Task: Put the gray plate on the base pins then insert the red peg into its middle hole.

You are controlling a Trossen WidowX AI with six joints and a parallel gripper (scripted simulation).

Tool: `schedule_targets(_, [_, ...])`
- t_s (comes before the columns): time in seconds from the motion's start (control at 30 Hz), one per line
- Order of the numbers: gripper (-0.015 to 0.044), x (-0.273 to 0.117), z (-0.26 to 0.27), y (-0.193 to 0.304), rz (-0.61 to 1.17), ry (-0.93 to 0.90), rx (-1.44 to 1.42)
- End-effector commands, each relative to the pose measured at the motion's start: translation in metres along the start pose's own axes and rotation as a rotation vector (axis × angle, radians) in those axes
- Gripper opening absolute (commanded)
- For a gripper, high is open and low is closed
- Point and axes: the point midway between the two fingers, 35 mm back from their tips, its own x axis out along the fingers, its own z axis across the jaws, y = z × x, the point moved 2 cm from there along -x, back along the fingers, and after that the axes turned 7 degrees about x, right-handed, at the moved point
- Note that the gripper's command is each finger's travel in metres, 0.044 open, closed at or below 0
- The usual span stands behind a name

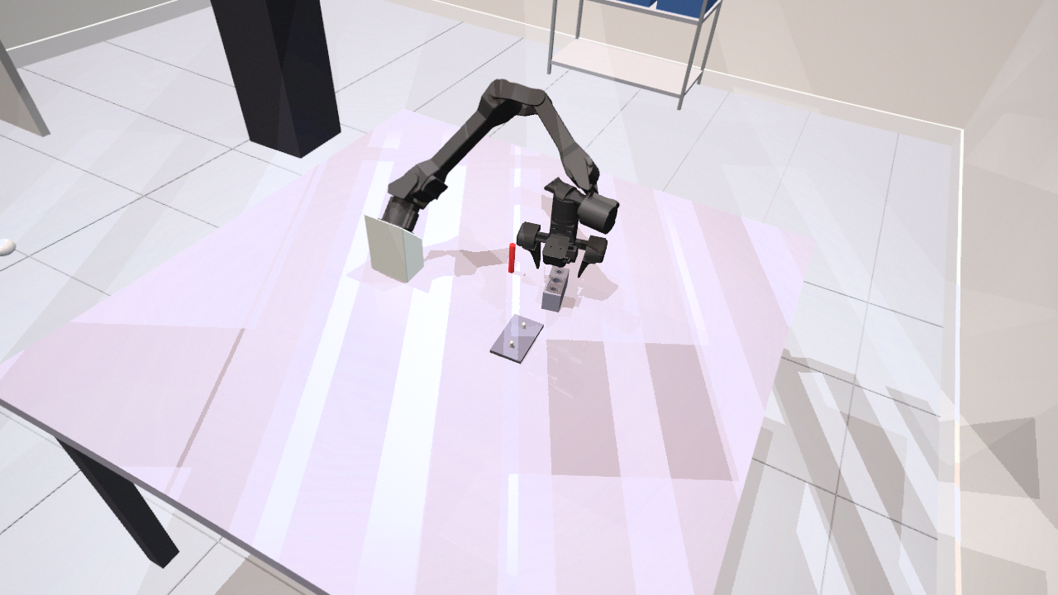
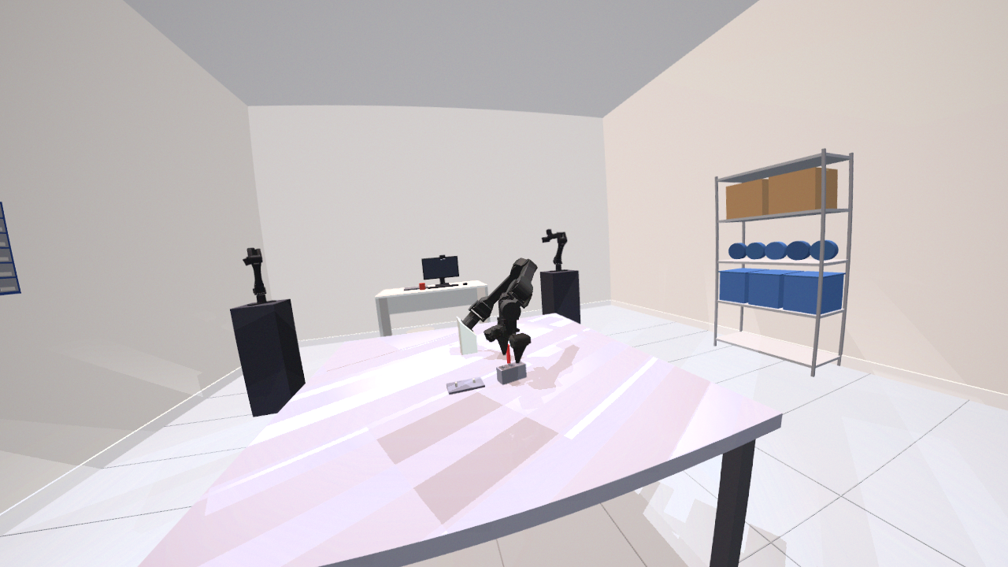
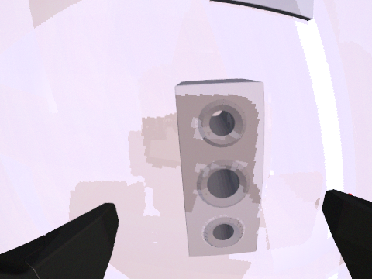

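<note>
The gray plate (image 1: 551, 302) (image 2: 511, 374) (image 3: 222, 152) is a thick block with three holes facing up, and it stands on the table beside the base. The base (image 1: 526, 341) (image 2: 466, 387) (image 3: 296, 8) lies flat with two bare pale pins; only its edge shows in the wrist view. The red peg (image 1: 512, 259) (image 2: 508, 354) stands upright on the table; in the wrist view only a speck of it shows behind the right finger. My gripper (image 1: 559, 271) (image 2: 511, 357) (image 3: 225, 211) is open and empty, pointing down above the plate, with one finger to each side of it.
A pale upright panel (image 1: 392, 251) (image 2: 466, 337) stands on the table in front of the arm's foot. The peg stands close beside my gripper, on the panel's side. Farther off are black pedestals, a desk and a shelf rack, away from the table.
</note>
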Motion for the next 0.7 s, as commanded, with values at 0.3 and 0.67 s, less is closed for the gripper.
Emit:
schedule_targets(0.3, [0.0440,0.021,-0.001,0.000,0.006,0.004,0.007])
schedule_targets(0.67, [0.0440,0.039,0.000,0.000,0.006,0.004,0.007])
